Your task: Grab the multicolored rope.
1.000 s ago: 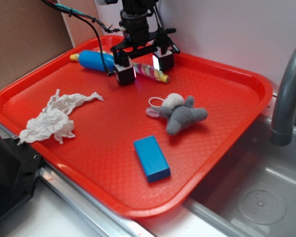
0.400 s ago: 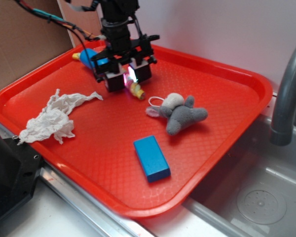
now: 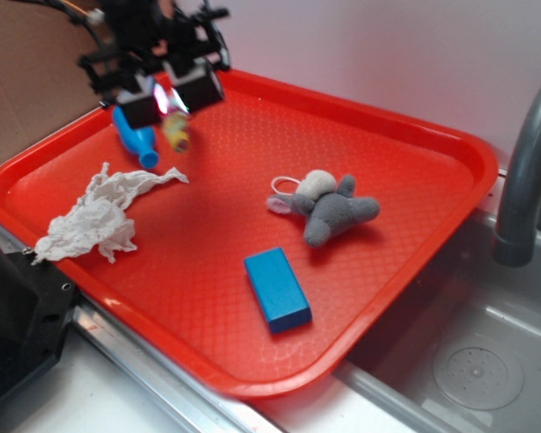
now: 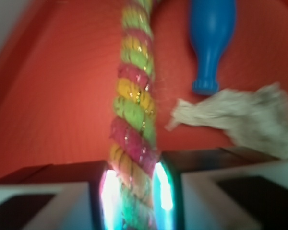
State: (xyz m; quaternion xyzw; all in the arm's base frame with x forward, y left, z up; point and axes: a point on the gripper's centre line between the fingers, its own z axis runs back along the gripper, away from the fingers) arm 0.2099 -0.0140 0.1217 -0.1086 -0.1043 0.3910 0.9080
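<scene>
In the exterior view, one gripper [image 3: 167, 97] is hanging over the tray's [image 3: 451, 144] far-left part, its fingers closing on one rope [image 3: 175, 129], whose yellow and pink end is sticking out below them, clear of the tray floor. One blue bottle [image 3: 135, 140] is lying just left of the rope, neck pointing toward the camera. One white cloth [image 3: 95, 215] is sprawling near the left rim. One grey mouse toy [image 3: 329, 209] is lying near the middle, and one blue block [image 3: 277, 289] is sitting in front of it. A grey faucet [image 3: 526, 171] is rising at the right, over a sink. No writing is showing anywhere.

In the wrist view, the rope [image 4: 133, 105] is running straight up from between the two fingers [image 4: 170, 191], which are clamping its lower end. The bottle [image 4: 210, 40] is lying to its right, and the cloth [image 4: 240, 117] is spreading below the bottle's mouth. No labels are readable.
</scene>
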